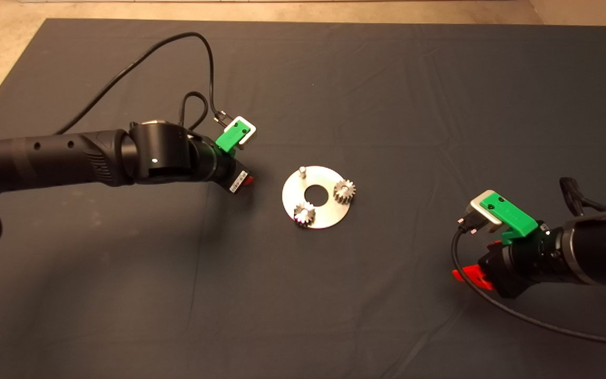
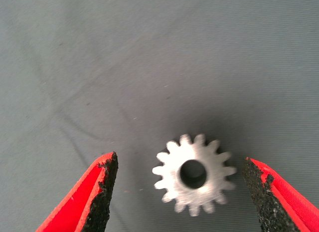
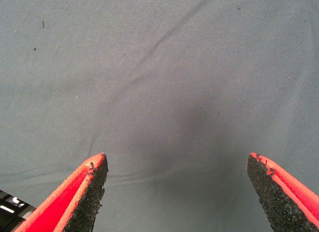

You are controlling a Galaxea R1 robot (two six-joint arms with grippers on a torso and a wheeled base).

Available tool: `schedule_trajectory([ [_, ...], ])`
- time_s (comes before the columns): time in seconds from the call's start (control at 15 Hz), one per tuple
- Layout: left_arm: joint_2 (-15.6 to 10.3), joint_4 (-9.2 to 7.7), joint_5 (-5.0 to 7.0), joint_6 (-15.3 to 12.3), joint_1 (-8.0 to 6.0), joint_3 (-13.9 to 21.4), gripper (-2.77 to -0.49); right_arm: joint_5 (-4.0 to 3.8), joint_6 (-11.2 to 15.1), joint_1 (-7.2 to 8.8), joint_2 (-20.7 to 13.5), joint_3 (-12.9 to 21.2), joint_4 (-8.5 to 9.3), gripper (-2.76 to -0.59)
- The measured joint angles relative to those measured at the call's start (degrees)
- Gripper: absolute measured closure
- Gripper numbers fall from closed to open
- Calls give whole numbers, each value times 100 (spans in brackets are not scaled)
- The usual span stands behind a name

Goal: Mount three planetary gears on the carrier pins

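Now 2 gears (image 1: 344,190) sit on disc (image 1: 329,215) pins.

left gripper (image 1: 245,181) fingers hidden under wrist

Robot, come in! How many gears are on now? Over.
Two planetary gears seated on the disc; one carrier pin bare. Left end effector open around third gear on the mat. Right end effector open, idle. Nothing blocking.
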Motion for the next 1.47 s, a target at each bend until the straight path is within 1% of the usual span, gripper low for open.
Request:
schedule_trajectory([
  [0.13,-75,-2,-59,-24,41,0,-175,0,0,2,1,0,0,-207],
  [0.27,-85,-1,-78,-24,71,0,-175,6,0,2,1,0,0,-207],
  [0.47,-72,-2,-160,-24,169,0,-175,0,0,2,1,0,0,-207],
  [0.6,-72,-5,-176,-28,189,0,-174,4,0,2,1,0,0,-207],
  [0.67,-69,0,-177,-28,184,0,-167,4,0,2,1,0,0,-207],
  [0.8,-69,-2,-212,-27,187,0,-166,2,0,0,1,0,0,-207],
  [0.87,-72,-2,-265,-28,187,0,-156,2,0,1,1,0,0,-207],
  [0.93,-72,-2,-316,-28,187,0,-151,4,0,2,1,0,0,-207],
  [1.0,-74,-2,-331,-28,187,0,-151,3,0,2,1,0,0,-207],
  [1.07,-75,-2,-332,-28,187,0,-140,4,0,2,1,0,0,-207],
  [1.47,-86,2,-330,-27,184,0,-109,4,0,0,1,0,0,-207],
])
